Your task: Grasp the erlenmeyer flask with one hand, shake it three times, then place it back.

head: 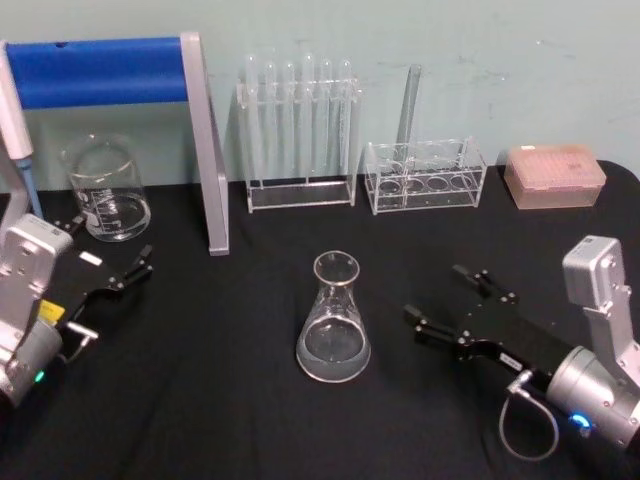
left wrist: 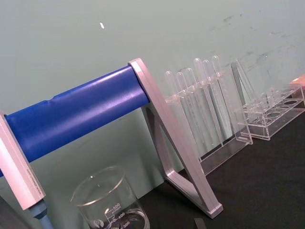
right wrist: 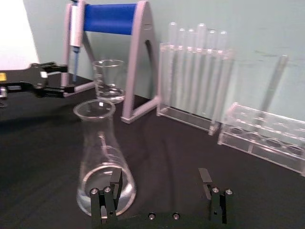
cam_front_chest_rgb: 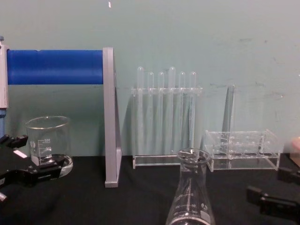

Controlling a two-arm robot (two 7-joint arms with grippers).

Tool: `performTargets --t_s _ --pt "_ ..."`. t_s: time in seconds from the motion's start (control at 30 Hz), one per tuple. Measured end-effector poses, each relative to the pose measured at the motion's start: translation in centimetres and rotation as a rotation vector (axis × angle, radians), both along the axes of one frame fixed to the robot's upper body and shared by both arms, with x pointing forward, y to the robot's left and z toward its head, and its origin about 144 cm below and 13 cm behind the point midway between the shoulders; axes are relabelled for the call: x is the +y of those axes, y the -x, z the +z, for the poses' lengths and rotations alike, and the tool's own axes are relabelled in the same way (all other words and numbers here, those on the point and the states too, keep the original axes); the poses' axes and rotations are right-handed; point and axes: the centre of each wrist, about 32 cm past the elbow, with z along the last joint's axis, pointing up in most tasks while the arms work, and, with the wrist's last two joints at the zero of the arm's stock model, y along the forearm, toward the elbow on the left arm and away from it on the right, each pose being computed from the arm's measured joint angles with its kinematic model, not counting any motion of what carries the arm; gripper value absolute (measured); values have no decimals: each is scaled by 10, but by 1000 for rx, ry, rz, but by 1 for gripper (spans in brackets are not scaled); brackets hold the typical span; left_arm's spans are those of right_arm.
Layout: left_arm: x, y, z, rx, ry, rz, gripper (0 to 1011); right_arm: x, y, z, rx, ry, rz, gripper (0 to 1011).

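The erlenmeyer flask (head: 334, 322) stands upright at the middle of the black table, with a little clear liquid in its base. It also appears in the chest view (cam_front_chest_rgb: 191, 199) and the right wrist view (right wrist: 103, 157). My right gripper (head: 437, 294) is open just to the right of the flask above the table, not touching it. In the right wrist view this gripper (right wrist: 159, 183) has the flask base beside one finger (right wrist: 114, 185), not between the two. My left gripper (head: 108, 248) is open at the far left, close to the beaker (head: 105, 188).
A grey stand with a blue bar (head: 120, 70) and a pipette (head: 18, 140) is at the back left. At the back are a rack of test tubes (head: 298, 130), a low clear rack (head: 425, 175) and a pink tip box (head: 555, 175).
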Motion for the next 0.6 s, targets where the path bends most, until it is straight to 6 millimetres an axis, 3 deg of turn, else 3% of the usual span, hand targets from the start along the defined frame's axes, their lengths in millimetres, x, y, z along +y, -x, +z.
performTargets --t_s 0.6 --pt "0 0 0 0 0 0 1001 30 -15 -3 -15 1 117 1000"
